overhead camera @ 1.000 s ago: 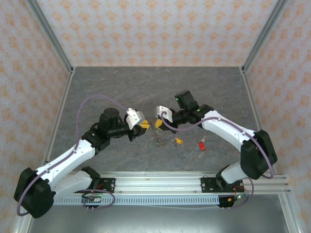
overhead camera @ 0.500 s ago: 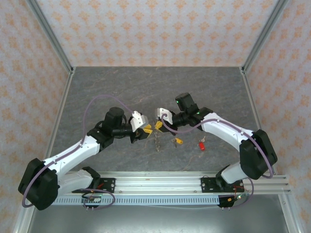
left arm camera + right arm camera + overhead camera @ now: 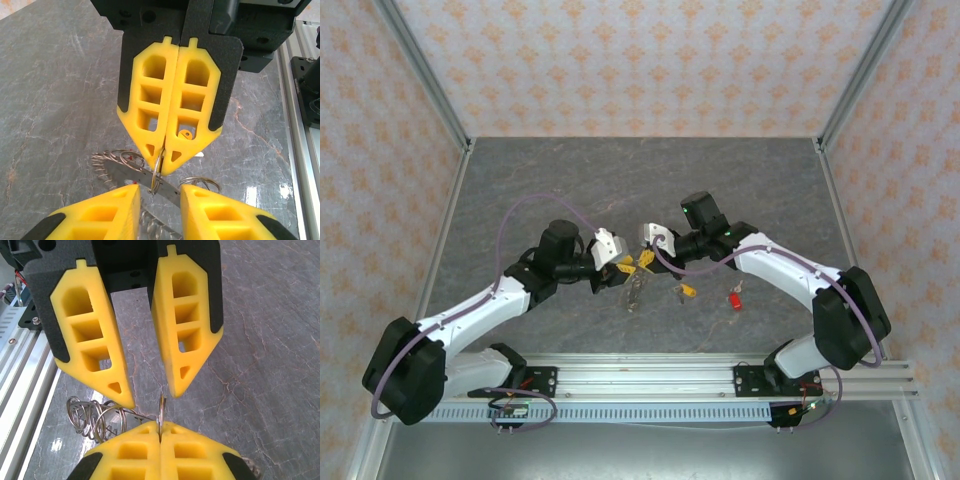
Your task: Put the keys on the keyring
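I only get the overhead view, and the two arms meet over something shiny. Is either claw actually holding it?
Observer: Yes. The left wrist camera shows the right gripper pinched shut on a thin loop of the keyring.
Operator: And the other claw?
Observer: The right wrist camera shows the left gripper open, its fingers apart, facing that pinched loop.
Operator: Is the shiny thing just one ring?
Observer: No. Up close, wire coils bunch up beside the loop.

Bare table [image 3: 570, 185] far and left; mid-table clutter of keyring [image 3: 635, 287] and, just right, keys [image 3: 686, 291].
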Robot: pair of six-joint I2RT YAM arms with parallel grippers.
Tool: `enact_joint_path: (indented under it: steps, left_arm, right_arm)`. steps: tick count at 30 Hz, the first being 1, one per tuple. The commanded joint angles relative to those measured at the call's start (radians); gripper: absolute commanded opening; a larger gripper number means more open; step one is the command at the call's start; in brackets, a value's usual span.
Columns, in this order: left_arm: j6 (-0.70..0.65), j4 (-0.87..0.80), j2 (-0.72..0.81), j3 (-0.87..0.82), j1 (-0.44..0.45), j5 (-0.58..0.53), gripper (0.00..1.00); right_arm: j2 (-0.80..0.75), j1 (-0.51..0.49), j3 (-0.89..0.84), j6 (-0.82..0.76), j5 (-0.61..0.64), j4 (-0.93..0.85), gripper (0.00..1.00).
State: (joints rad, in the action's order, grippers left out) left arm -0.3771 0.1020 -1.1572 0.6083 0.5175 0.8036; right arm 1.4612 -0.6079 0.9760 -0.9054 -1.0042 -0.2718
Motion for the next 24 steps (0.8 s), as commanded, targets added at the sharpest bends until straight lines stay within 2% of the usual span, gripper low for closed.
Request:
enact_joint_path:
  steps: [1,13,24]
  left_arm:
    - [-0.03,0.049,-0.01,0.029,0.004,-0.003,0.26]
    - [-0.057,0.009,-0.041,0.063,0.007,0.027,0.2]
    - [-0.144,-0.129,-0.102,0.119,0.023,0.02,0.19]
  right_arm:
    - [-0.033,0.0,0.006,-0.006,-0.058,0.018,0.0]
    - [-0.033,-0.002,0.008,-0.007,-0.072,0.013,0.0]
    - [-0.042,-0.003,0.01,0.002,-0.083,0.023,0.0]
